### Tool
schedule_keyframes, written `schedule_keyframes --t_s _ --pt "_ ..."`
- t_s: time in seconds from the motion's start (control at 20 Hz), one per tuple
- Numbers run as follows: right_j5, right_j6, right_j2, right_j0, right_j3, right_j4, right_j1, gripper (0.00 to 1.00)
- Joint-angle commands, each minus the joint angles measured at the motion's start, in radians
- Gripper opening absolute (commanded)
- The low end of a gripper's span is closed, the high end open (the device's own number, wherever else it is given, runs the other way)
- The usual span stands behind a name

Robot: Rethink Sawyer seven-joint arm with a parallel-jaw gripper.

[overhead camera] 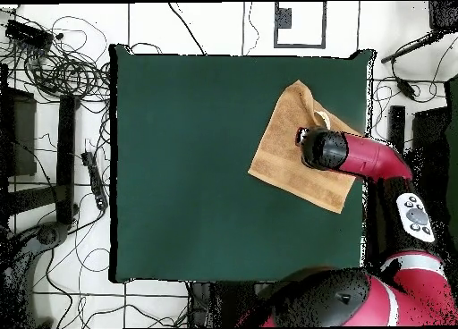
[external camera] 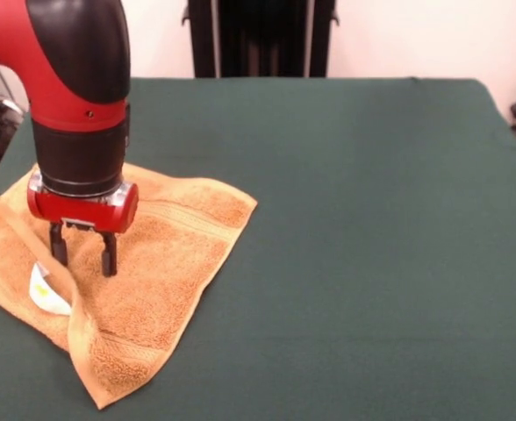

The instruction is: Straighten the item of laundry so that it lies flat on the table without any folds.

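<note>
A lab: floor cables (overhead camera: 63, 66) surround the table (overhead camera: 197, 164).

The front view looks low and close across the table (external camera: 372, 219) toward the robot's side. The overhead view looks straight down from high up. Both share the table.

Far behind the pincer (external camera: 83, 255), past the table's back edge, a dark stand (external camera: 260, 37) rises against a pale wall (external camera: 416, 39). In the overhead view, well away from the pincer on the other side of the table, tangled black cables (overhead camera: 63, 66) lie on a white floor (overhead camera: 161, 26), near what may be a dark frame (overhead camera: 64, 156).
</note>
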Motion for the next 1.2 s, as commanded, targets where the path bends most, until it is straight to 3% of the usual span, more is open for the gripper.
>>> schedule_keyframes --t_s 0.05,0.6,1.2 --pt "0.143 -0.365 0.147 -0.014 -0.028 -0.118 0.009 1.00" --pt "0.185 -0.462 0.242 -0.050 -0.030 -0.223 -0.050 1.00" --pt "0.270 -0.562 0.298 -0.055 0.033 -0.246 -0.172 1.00"
